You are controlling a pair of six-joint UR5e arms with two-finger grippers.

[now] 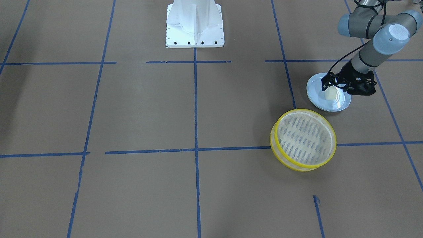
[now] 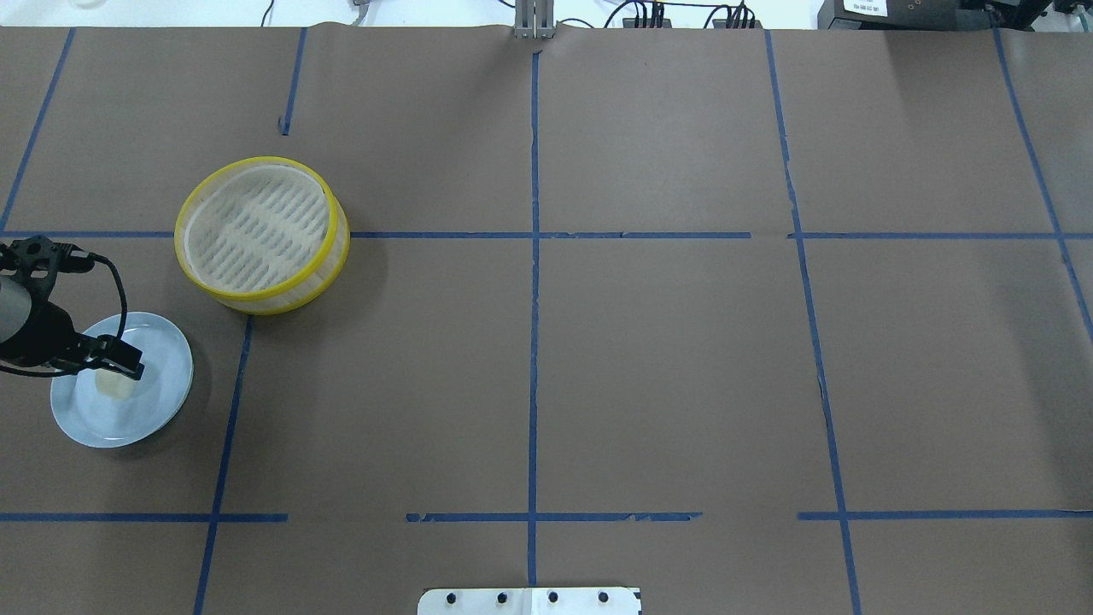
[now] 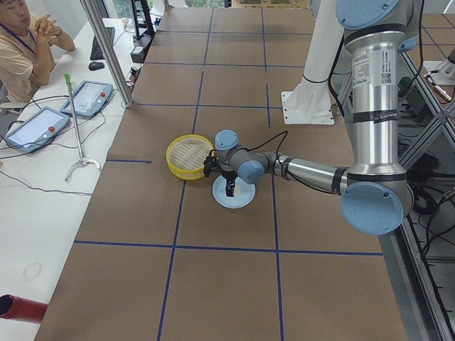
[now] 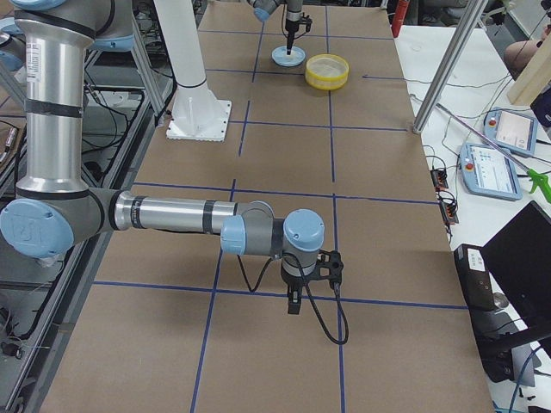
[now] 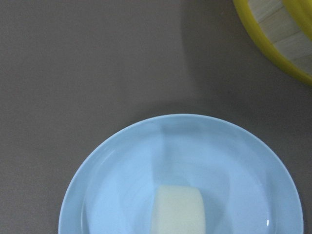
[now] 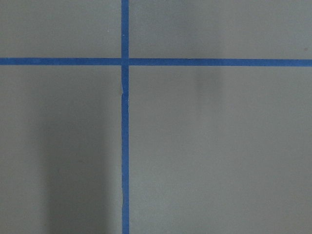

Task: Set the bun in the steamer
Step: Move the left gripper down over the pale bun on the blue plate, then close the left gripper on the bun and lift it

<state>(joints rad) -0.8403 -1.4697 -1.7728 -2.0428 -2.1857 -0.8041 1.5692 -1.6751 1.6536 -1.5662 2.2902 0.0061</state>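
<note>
The cream-white bun point(image 1: 330, 94) lies on a pale blue plate point(image 1: 316, 96). My left gripper point(image 1: 330, 85) hangs just above the bun, pointing down, and looks open around the bun's top. The overhead view shows the same: the gripper point(image 2: 124, 363) over the bun point(image 2: 115, 386) on the plate point(image 2: 162, 376). In the left wrist view the bun point(image 5: 179, 209) sits low on the plate point(image 5: 122, 170); no fingers show. The yellow-rimmed steamer point(image 1: 304, 138) point(image 2: 256, 226) stands empty beside the plate. My right gripper point(image 4: 294, 303) hovers over bare table far away; I cannot tell its state.
The white robot base point(image 1: 195, 23) stands at the middle of the table's near edge. Blue tape lines cross the brown table cover. Tablets and cables lie on the side desk point(image 3: 43, 128) where a person sits.
</note>
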